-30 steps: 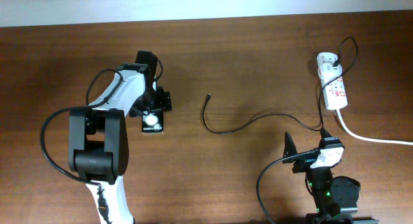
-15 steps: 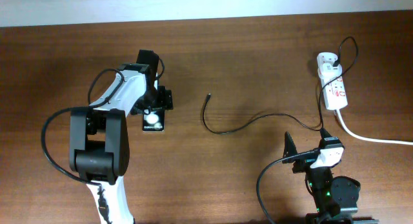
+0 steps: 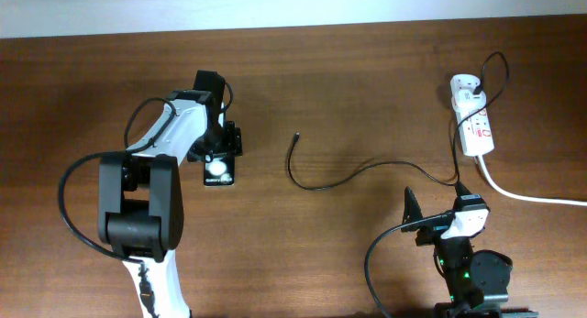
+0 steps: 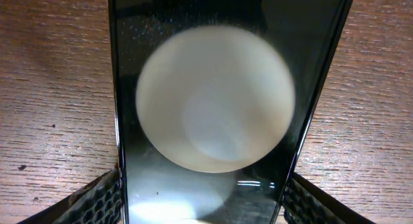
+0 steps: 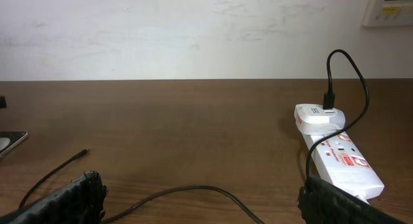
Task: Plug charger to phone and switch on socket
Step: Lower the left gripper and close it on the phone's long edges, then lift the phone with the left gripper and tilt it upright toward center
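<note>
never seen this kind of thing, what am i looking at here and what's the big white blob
Two robot arms at a wooden table, each ending in a two-finger gripper. One picture looks down from above; the other two come from cameras on the wrists. On the table lie a black phone, a thin charger cable and a white power strip. The blob is a bright spot on the phone's glossy screen, close up. The left gripper straddles the phone; whether it pinches is unclear. The right gripper is open, empty.
</note>
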Controlling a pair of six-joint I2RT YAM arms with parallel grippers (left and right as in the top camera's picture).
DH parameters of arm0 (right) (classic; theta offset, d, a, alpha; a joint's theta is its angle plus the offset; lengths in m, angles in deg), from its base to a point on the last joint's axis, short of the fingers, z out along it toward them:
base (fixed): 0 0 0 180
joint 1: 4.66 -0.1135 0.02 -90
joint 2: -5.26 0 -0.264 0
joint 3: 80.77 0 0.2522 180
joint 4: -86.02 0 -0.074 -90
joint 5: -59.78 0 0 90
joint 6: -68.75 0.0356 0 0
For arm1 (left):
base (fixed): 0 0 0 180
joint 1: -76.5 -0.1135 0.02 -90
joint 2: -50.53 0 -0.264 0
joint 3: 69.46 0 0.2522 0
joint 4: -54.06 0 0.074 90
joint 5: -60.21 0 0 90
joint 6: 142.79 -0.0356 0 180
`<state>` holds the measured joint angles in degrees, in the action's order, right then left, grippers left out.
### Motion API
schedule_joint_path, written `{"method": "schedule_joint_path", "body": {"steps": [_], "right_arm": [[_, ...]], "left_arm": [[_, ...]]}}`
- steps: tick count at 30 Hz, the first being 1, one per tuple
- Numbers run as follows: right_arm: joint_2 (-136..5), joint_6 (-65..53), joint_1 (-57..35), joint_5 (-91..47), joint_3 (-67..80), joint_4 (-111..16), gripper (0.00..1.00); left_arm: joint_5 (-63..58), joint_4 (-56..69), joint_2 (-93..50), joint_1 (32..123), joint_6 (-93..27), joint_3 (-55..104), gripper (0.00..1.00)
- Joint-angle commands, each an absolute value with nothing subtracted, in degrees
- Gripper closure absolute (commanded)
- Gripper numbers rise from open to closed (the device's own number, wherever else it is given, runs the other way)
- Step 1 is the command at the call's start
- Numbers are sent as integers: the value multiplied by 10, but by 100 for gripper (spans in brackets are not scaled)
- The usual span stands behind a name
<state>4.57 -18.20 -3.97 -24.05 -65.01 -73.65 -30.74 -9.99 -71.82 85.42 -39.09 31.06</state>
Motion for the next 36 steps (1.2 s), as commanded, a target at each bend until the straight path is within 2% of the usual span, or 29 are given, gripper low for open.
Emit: {"method": "schedule_joint_path", "body": {"steps": [1, 10, 20, 29, 36], "right_arm": [[50, -179, -42, -245, -655, -736, 1], [50, -180, -42, -245, -655, -736, 1], [50, -180, -42, -245, -655, -736, 1], [50, -179, -42, -245, -655, -736, 1], [50, -179, -42, -245, -655, -736, 1]], "left_arm": [[-277, -95, -751, 855, -396, 289, 26], [-276, -190, -751, 854, -396, 369, 25], [-276, -241, -751, 854, -396, 390, 26], [-276, -331, -751, 854, -396, 501, 25], [-216, -338, -751, 854, -396, 505, 25]]}}
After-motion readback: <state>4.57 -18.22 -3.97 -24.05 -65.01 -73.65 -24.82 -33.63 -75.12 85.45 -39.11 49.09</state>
